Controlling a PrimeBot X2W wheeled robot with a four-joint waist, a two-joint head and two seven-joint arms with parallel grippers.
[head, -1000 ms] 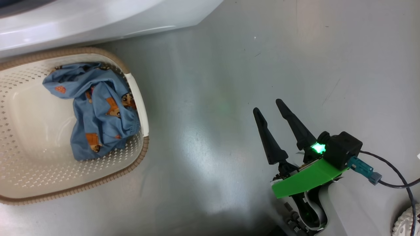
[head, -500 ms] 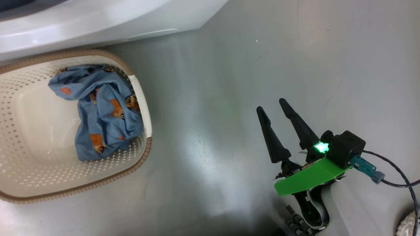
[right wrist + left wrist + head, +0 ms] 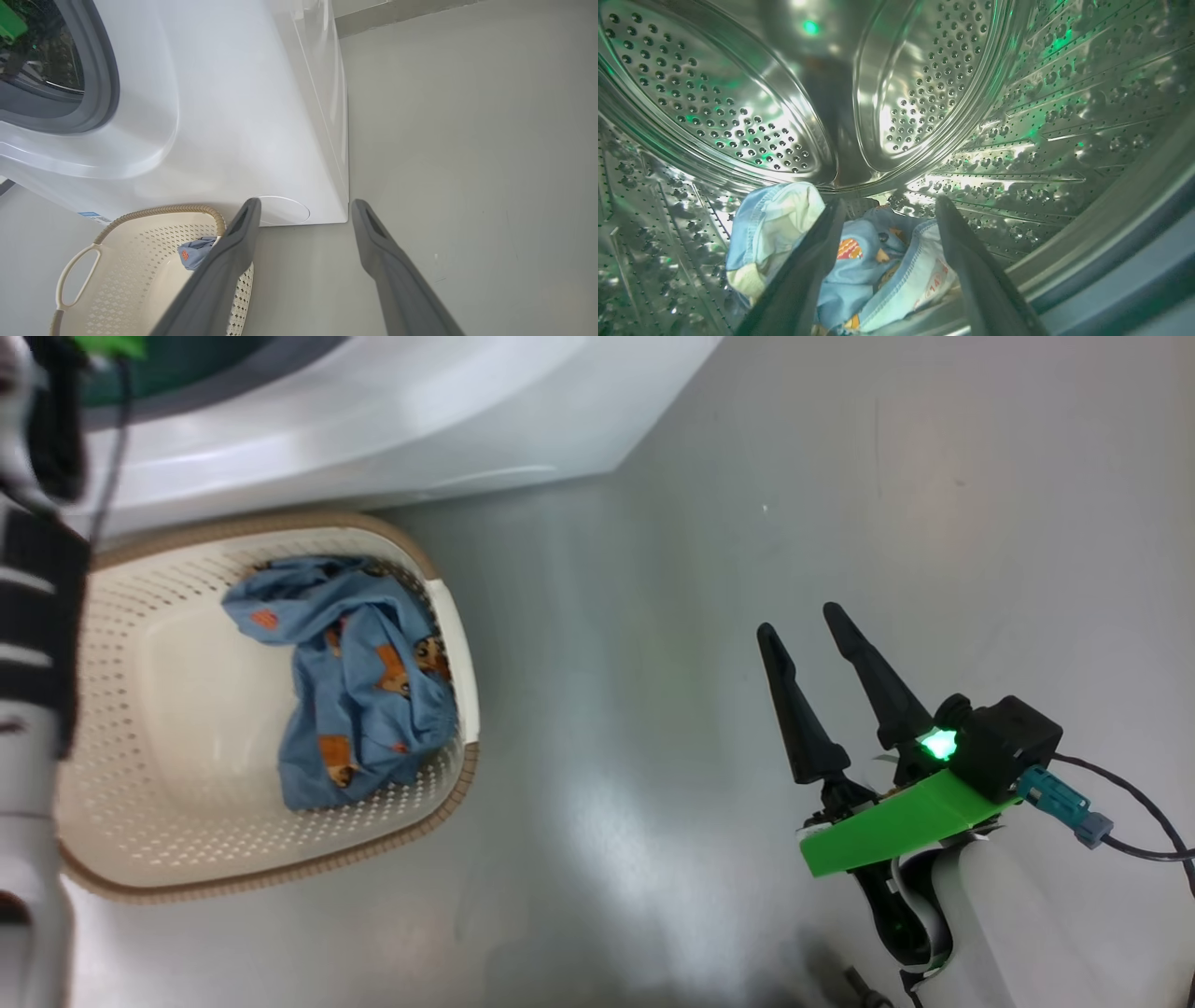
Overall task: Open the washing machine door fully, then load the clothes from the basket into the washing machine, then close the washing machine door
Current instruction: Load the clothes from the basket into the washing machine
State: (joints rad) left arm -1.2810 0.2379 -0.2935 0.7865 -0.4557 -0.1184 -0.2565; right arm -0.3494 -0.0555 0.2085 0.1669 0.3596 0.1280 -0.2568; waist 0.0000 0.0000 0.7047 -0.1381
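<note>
**Hidden or unclear**
- Left claw (image 3: 891, 203): you see it from its wrist view, inside the drum (image 3: 738, 116). The fingers stand apart and pinch nothing. Their bases are cut off by the bottom edge.
- Left arm (image 3: 28, 616): in the head view you get a pale forearm with black bands at the left edge, and it hides part of the basket (image 3: 187, 831).
- Clothes (image 3: 859, 261): these lie crumpled low in the drum, past the fingers, which partly cover them. The print is too blurred to read.
- Sticker (image 3: 91, 214): small and blue, low on the washer (image 3: 224, 116), its text too small to tell.

**Materials and shapes**
- Drum: polished steel, perforated, with ribbed curved walls and green glints.
- Gasket (image 3: 105, 84): a smooth grey ring around the opening.
- Washer: a glossy white shell.
- Basket: cream perforated plastic, rounded, with a brown woven-look rim. It stands on the floor (image 3: 653, 616) just before the washer.
- Garment (image 3: 359, 681): soft blue cloth with orange-brown figures, bunched against the basket's right wall.
- Right claw (image 3: 799, 621): two dark tapered fingers, spread and empty, over bare grey floor well apart from the basket.
</note>
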